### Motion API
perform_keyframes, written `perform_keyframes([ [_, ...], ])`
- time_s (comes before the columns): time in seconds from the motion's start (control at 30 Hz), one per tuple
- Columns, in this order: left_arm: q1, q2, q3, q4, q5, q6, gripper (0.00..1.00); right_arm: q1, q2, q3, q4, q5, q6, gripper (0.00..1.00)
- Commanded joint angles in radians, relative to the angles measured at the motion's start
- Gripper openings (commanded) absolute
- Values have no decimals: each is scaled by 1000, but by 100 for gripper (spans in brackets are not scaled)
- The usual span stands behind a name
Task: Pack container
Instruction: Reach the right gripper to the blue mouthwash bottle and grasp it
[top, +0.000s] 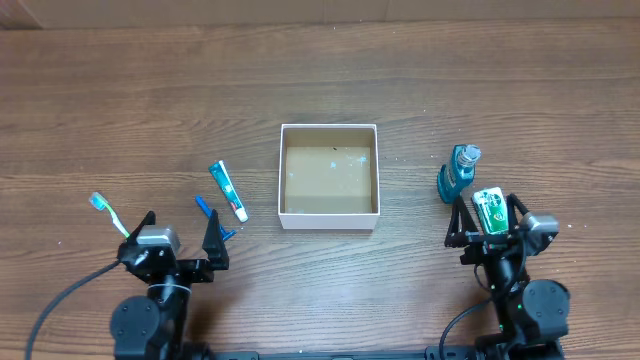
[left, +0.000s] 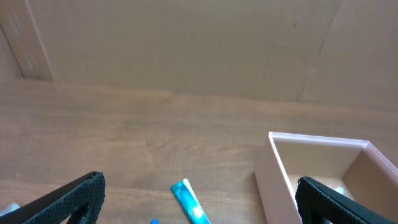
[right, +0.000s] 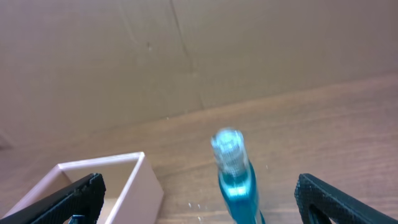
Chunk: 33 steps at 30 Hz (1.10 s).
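At the centre of the overhead frame sits the container (top: 329, 221), a square white-walled box with a brown floor flecked with pale spots, resting on the wooden table (top: 320, 70). Left of it lie a teal-and-white toothpaste tube (top: 228, 190), a small blue item (top: 208, 212) just beside that tube, and farther left a toothbrush (top: 108, 213). To the container's right stands a blue bottle (top: 458, 175) with a clear cap.

The left gripper (top: 180, 220) is at the lower left, its fingers spread wide with nothing between them. Its wrist view shows the tube's end low in the middle and the container's far left corner at the right.

The right gripper (top: 485, 205) is at the lower right, just below the bottle, fingers also spread wide. From above, a green-and-white packet (top: 490, 213) shows between them; whether it touches either finger I cannot tell, and the right wrist view does not show it. That view has the bottle upright at centre, apart from both fingers, and the container's corner at lower left.
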Motion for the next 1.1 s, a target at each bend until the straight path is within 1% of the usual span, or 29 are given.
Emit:
perform_keyframes([
  [0.0,5,163,183,-77,7,-13,100,-7,160,168,-38,-1,10,100],
  [0.03,5,227,249,-120,4,-14,100,-7,265,262,-80,-5,10,100],
  [0.07,5,378,385,-209,-19,-13,100,-7,453,418,-163,-10,2,100],
  [0.1,5,436,438,-252,-19,-13,100,-7,540,490,-212,-12,2,100],
  [0.17,5,529,522,-328,-18,-13,100,-7,716,645,-345,-16,-8,100],
  [0.27,5,636,625,-433,-15,-14,100,-8,935,847,-531,-74,-85,100],
  [0.3,5,658,644,-455,-15,-14,100,-8,993,905,-585,-74,-85,100],
  [0.37,5,731,693,-509,-15,-14,100,-8,1164,1063,-716,-72,-85,100],
  [0.43,5,753,694,-520,-15,-14,100,-8,1233,1114,-750,-72,-84,100],
  [0.5,5,760,694,-530,-15,-14,100,-8,1260,1121,-772,-80,-73,100],
  [0.67,5,758,694,-526,-6,-14,100,-14,1264,1122,-819,15,-77,100],
  [0.8,5,758,694,-524,0,-14,100,-59,1269,1120,-862,6,-78,100],
  [0.87,5,758,694,-521,0,-14,100,-77,1287,1120,-876,-39,-112,100],
  [1.0,5,758,694,-521,0,-14,100,-79,1391,1118,-900,-61,-172,100],
  [1.07,5,758,694,-521,0,-14,100,-80,1429,1118,-890,-61,-172,100],
])
